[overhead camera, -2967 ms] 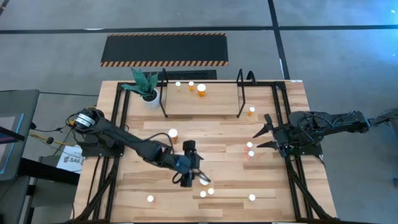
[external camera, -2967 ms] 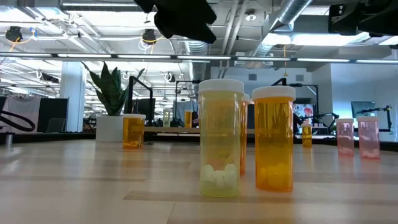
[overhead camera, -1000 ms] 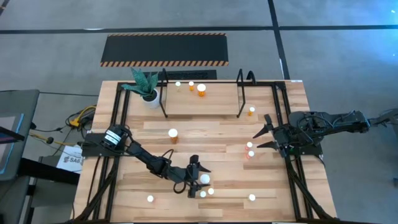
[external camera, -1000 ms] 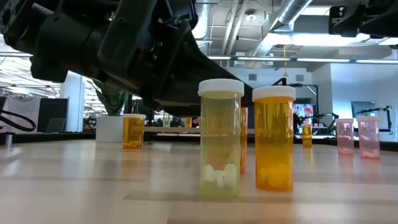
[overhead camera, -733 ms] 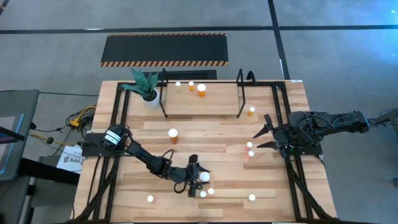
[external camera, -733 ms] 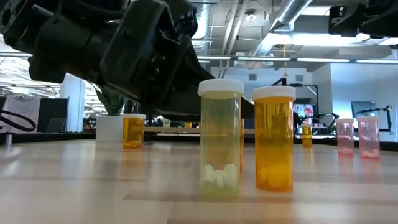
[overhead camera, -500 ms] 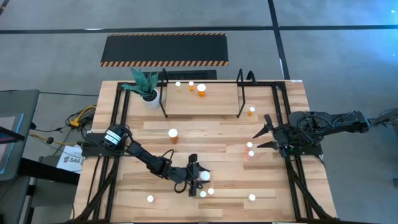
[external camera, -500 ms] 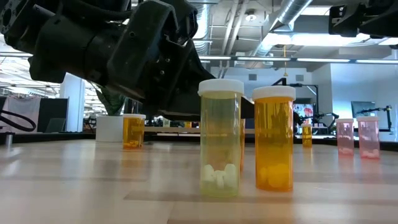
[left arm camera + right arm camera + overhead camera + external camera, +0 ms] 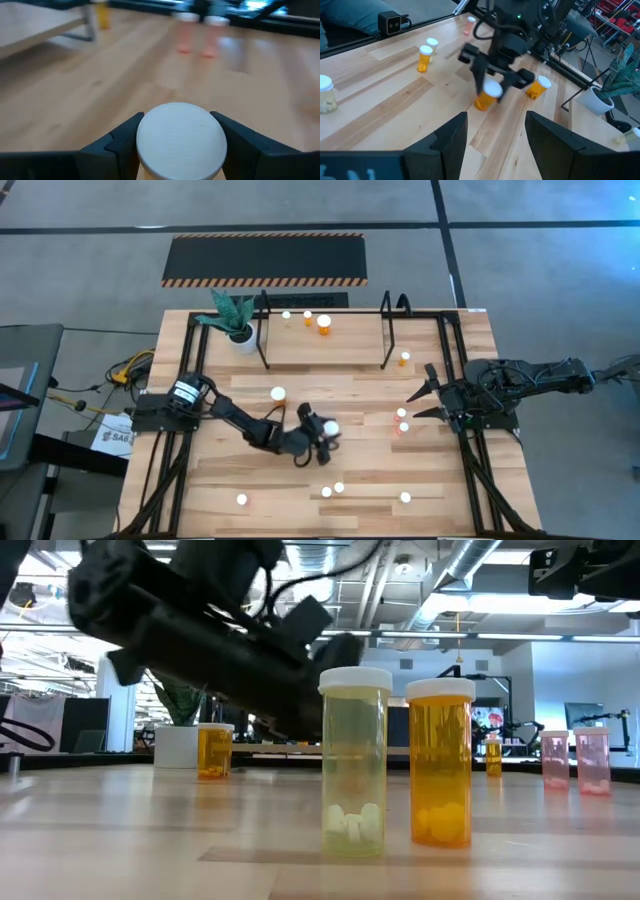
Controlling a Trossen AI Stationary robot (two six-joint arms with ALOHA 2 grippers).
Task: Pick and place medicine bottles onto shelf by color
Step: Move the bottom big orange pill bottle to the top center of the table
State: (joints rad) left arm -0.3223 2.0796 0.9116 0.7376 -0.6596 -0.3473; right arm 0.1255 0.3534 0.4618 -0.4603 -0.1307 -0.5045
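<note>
No text, label or number can be read anywhere in these views except a few printed letters at the left of the high view

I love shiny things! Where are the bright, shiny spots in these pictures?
Low view: long ceiling lights glow, shining through the yellow bottle. High view: pale glare on the floor, top right. Left wrist view: the tabletop gleams beyond the orange bottle held by the left end effector.

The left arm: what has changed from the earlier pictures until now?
The left gripper closed on an orange bottle near the table's front, kept it low, and carried it toward the shelf. The yellow bottle and the orange one beside it, the bottles on the shelf and the open right gripper stayed in place.
</note>
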